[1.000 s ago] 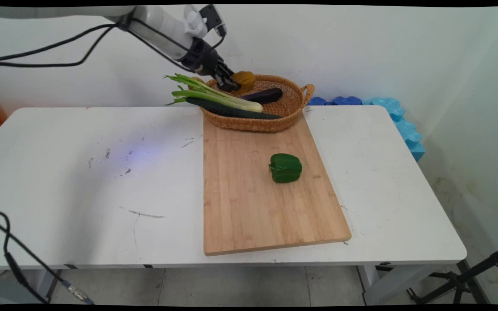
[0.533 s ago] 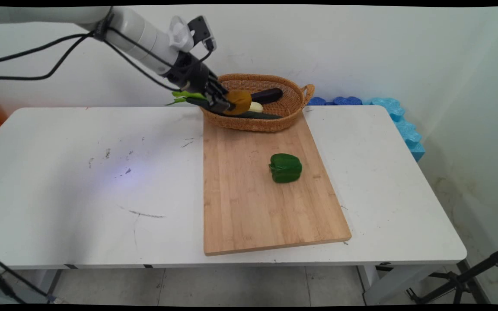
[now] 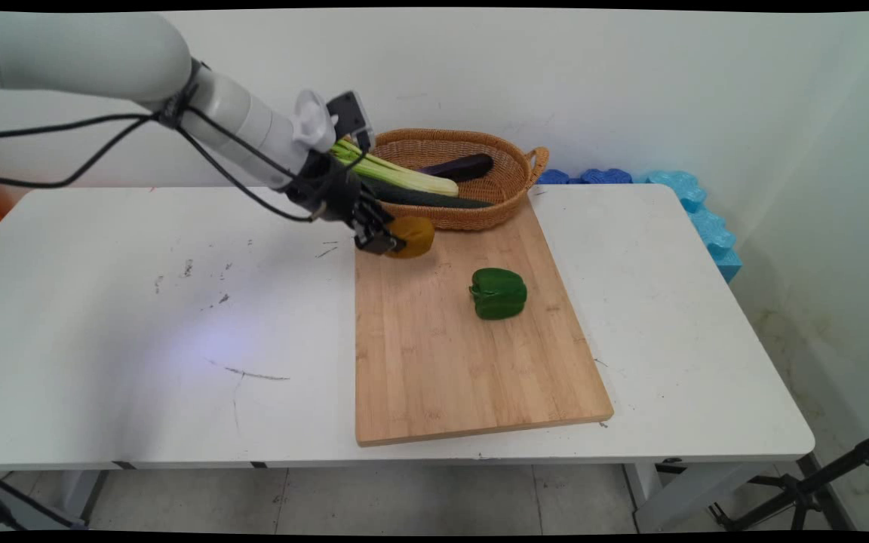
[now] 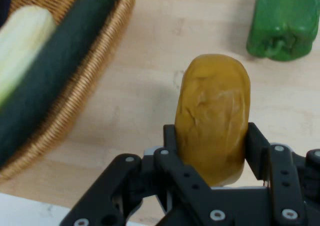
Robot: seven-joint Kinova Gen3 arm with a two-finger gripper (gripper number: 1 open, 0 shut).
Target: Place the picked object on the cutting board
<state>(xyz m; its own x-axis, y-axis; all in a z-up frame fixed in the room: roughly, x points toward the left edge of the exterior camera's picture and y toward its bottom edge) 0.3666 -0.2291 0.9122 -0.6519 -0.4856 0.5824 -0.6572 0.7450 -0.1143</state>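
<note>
The gripper (image 3: 393, 243) is clamped on a brownish-yellow potato (image 4: 214, 117) (fingers pressed against both its sides), held above the far left corner of the wooden cutting board (image 3: 442, 354). A green bell pepper (image 3: 498, 293) lies on the board nearby. Just behind stands a wicker basket (image 3: 514, 188) with cucumber (image 4: 50, 70), leek (image 3: 397, 173) and eggplant (image 3: 461, 166).
</note>
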